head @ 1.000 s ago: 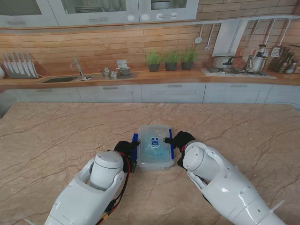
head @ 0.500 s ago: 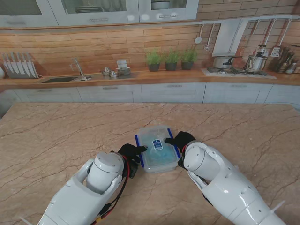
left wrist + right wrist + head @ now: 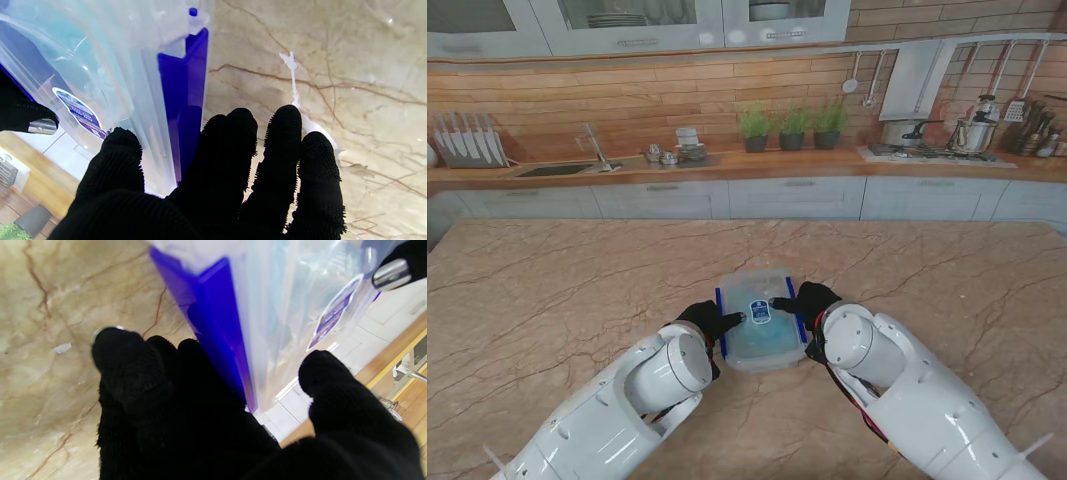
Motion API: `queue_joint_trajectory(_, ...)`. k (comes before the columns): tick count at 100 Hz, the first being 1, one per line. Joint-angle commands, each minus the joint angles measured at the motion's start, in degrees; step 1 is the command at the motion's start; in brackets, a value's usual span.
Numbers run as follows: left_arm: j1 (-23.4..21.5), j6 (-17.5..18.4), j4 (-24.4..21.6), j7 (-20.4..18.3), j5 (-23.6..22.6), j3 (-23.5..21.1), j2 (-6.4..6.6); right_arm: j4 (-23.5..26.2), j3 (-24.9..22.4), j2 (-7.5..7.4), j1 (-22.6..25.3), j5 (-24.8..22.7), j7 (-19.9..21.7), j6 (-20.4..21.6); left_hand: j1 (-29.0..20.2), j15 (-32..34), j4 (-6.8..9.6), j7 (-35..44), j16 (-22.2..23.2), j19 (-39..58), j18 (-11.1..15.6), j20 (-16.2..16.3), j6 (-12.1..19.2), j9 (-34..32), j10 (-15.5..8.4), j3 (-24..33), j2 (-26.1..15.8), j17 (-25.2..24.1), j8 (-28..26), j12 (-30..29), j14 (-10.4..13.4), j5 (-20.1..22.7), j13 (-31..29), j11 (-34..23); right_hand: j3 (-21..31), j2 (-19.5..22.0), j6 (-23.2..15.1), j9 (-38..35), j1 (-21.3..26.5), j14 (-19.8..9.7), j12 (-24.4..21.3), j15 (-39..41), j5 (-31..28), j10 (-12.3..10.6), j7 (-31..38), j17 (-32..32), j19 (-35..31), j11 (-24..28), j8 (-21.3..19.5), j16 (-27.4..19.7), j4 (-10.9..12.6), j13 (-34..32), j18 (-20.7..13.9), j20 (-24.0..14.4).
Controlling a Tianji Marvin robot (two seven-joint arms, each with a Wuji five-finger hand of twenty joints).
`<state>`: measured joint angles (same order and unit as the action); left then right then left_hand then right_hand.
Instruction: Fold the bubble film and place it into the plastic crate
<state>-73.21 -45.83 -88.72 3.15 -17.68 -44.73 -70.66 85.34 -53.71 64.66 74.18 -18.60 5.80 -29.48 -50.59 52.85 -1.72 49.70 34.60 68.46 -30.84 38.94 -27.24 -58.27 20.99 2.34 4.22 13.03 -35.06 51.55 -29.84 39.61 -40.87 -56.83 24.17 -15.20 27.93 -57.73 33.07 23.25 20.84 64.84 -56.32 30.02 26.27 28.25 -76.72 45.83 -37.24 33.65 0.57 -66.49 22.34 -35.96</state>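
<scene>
Both hands clamp the lidded plastic crate [image 3: 762, 318] mid-table: left hand [image 3: 710, 320] and right hand [image 3: 807, 302] grip its blue-latched sides, thumbs on the lid. Bluish bubble film [image 3: 759, 335] sits inside. Since a second ago, the left arm has swung inward and the crate has tilted slightly.

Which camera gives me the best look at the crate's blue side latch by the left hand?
Left wrist view: the blue latch fills the frame beside the left hand. The stand view shows a thin strip; the right wrist shows the opposite latch.
</scene>
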Motion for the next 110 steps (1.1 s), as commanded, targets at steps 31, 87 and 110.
queue_joint_trajectory(31, -0.01, 1.56, -0.91, 0.71, 3.09, 0.79, -1.56, 1.63, 2.34, 1.81, -1.53, 3.28, 1.46, 1.49, -1.24, 3.74, 0.59, 4.4, -3.69, 3.79, -2.49, 3.38, 6.91, -5.72, -2.44, 7.43, 5.95, 5.08, 2.03, -4.01, -0.55, 5.2, -6.45, -2.47, -1.78, 3.71, -17.32, -2.64, 2.72, 0.0, 0.55, 2.45, -4.91, -2.23, 5.01, 0.72, -4.28, 1.42, -0.54, 0.37, 0.77, -2.45, -0.39, -1.42)
queue_joint_trajectory(87, -0.93, 2.5, -1.19, 1.31, 0.88, -1.7, -0.84, -2.72, 2.05, 2.61, -3.56, 4.0, 0.36, -2.57, -1.2, -3.16, 0.41, -6.9, -4.29, -0.44, -0.78, 0.56, 8.33, 2.95, 0.41, -0.59, 2.4, -1.98, 8.1, -6.65, -2.42, 0.89, 2.68, 6.46, -2.78, 2.55, -16.76, 1.96, 0.43, -0.17, 0.55, 0.48, -0.77, -1.58, 2.27, -2.23, -2.3, 0.63, 0.58, -0.24, 1.21, 1.54, -0.35, -0.57)
queue_joint_trajectory(110, -1.81, 2.19, 1.22, 4.26, 2.27, -4.73, -1.78, -5.45, 0.66, 3.4, -3.66, 4.1, -2.02, -4.52, -0.79, -7.86, 0.53, -12.66, -5.24, -3.38, -0.32, -1.89, 8.68, 8.34, 2.08, -2.66, 1.24, -5.62, 11.19, -13.94, -3.74, -2.07, 7.9, 16.84, -2.79, 2.58, -17.74, 3.44, 0.09, -0.45, 0.39, -0.79, 0.5, -2.22, 1.16, -3.72, -0.78, -0.18, 0.82, -0.37, 1.28, 3.34, -0.31, -0.16)
